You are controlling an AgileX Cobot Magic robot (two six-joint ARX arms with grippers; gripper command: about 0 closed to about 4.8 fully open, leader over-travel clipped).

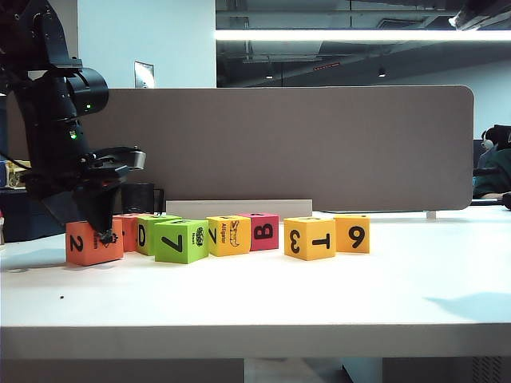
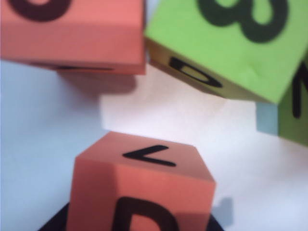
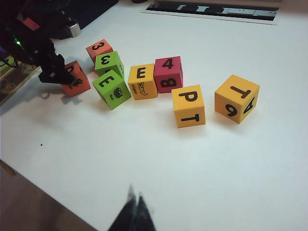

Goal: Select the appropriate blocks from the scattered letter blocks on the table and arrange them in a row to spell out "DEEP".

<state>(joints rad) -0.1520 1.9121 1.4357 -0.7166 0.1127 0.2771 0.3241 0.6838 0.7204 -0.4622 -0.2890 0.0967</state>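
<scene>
Left gripper (image 1: pixel 102 229): its black fingers cover the right part of the salmon-orange foam cube marked 2 (image 1: pixel 86 242) in the exterior view; jaw spacing cannot be read there. In the left wrist view the fingers are cut off at the frame edge, and only a dark sliver shows on each side of the salmon cube with a black D on its near face (image 2: pixel 139 192). Just beyond it, a second salmon cube (image 2: pixel 72 33) and a lime-green cube (image 2: pixel 231 48) are blurred and cropped, their top markings only partly legible.

Right gripper (image 3: pixel 134 211): only blurred dark fingertips enter the right wrist view; they appear pressed together.
</scene>
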